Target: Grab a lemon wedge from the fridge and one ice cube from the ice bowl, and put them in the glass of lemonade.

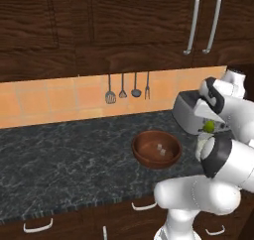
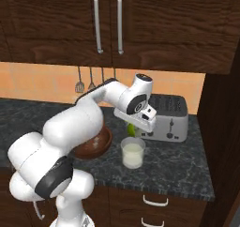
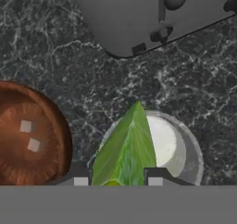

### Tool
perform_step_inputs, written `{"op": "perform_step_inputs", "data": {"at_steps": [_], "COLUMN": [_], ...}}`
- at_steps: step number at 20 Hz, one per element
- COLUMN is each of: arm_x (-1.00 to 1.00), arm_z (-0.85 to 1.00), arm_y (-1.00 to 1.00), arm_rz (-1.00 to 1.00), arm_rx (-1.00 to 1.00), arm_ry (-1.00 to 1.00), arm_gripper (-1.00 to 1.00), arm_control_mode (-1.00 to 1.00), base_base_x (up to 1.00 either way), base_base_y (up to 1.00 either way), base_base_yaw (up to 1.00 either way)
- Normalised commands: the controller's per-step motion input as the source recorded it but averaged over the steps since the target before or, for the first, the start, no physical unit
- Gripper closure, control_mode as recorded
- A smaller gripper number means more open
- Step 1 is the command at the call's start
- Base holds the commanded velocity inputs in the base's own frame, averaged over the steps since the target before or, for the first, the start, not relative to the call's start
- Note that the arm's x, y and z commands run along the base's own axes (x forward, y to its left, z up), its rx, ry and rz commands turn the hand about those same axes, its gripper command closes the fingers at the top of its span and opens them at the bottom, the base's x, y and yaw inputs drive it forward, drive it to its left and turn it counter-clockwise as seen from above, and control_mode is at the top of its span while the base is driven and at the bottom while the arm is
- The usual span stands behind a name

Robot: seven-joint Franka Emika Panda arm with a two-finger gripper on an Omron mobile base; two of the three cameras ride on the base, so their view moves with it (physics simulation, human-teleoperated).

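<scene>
My gripper [image 2: 132,127] is shut on the yellow-green lemon wedge [image 3: 125,151] and hangs directly above the glass of lemonade [image 2: 132,152], a short clear tumbler of pale liquid. In the hand view the wedge covers the left part of the glass [image 3: 187,149], with a dark fingertip [image 3: 155,180] on either side of it. From the left base view the wedge [image 1: 210,126] shows as a small green spot against the arm. The reddish-brown ice bowl [image 1: 157,149] sits just left of the glass and holds two ice cubes [image 3: 26,126]. The fridge is out of view.
A silver toaster [image 2: 166,118] stands close behind the glass against the wall. Utensils [image 1: 122,88] hang on the tiled backsplash. Dark wall cabinets [image 2: 108,24] hang overhead, and a dark side panel [image 2: 222,127] bounds the counter on the right.
</scene>
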Motion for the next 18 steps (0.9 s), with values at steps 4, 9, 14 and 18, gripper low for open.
{"op": "perform_step_inputs", "data": {"at_steps": [4, 9, 14, 18], "arm_x": [0.41, 0.02, -0.64, -0.45], "arm_z": [-0.64, -0.68, -0.08, 0.03], "arm_y": [-0.54, -0.09, 0.33, 0.60], "arm_rz": [-0.11, -0.04, 0.00, 0.00], "arm_rx": [0.09, 0.05, -0.01, -0.07], "arm_ry": [0.19, 0.13, -0.07, -0.17], "arm_gripper": [1.00, 1.00, 1.00, 1.00], "arm_control_mode": [-1.00, -1.00, -1.00, -1.00], "base_base_x": [0.00, 0.00, 0.00, 0.00], "base_base_y": [0.00, 0.00, 0.00, 0.00], "base_base_yaw": [0.00, 0.00, 0.00, 0.00]}}
